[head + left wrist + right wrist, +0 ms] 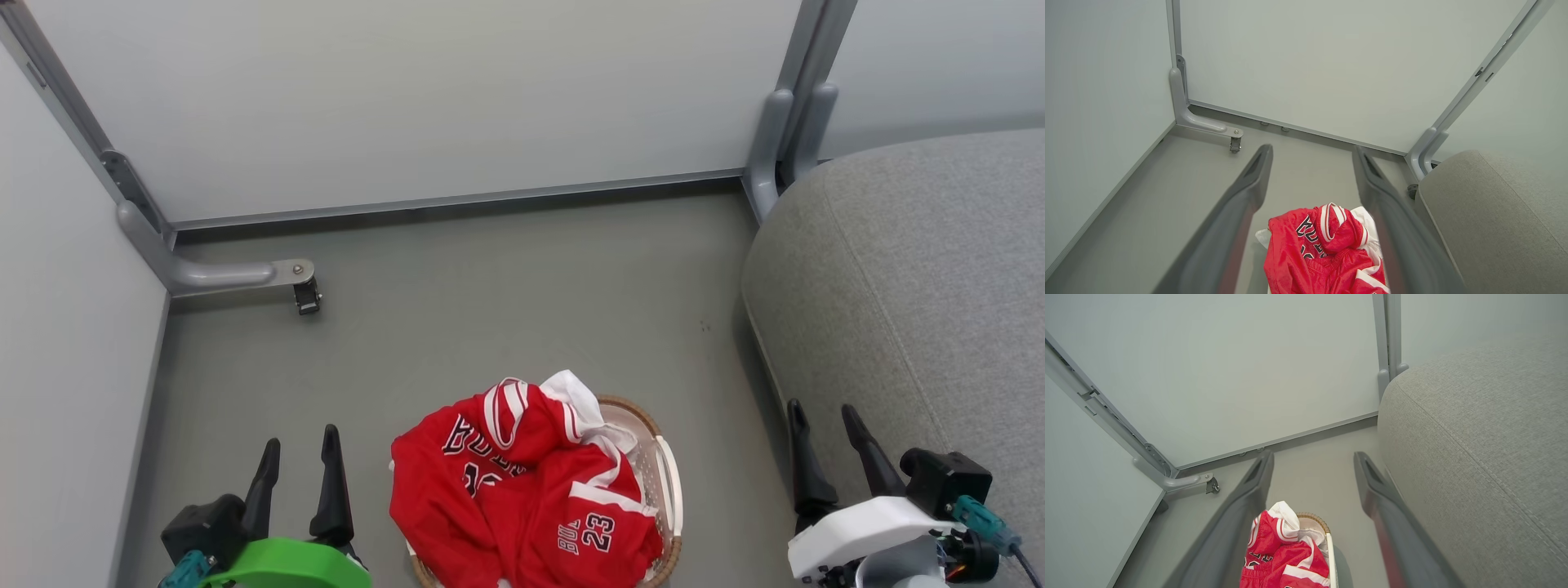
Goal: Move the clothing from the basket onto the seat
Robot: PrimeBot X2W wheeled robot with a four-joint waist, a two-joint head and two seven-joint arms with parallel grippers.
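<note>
A grey floor (506,286) is closed in by pale partition panels (424,98) on grey metal frames, one frame foot ending in a small caster (307,297). In the head view the basket (671,482) stands on the floor at the bottom centre, and the red clothing (522,498) is heaped in it, spilling over its left rim. The seat (922,286) rises at the right, just beside the basket but apart from it. The left gripper (301,437) hangs at the lower left and the right gripper (821,407) at the lower right, before the seat's edge. Both have their fingers spread and hold nothing.

In the left wrist view the left gripper (1312,150) has its fingers wide apart, the clothing (1323,249) lying below and between them and the seat (1494,216) off to the right.

In the right wrist view the right gripper (1313,455) is likewise spread and empty. The clothing (1286,555) sits in the basket (1314,517) between its fingers, and the seat (1474,437) runs along the right.
</note>
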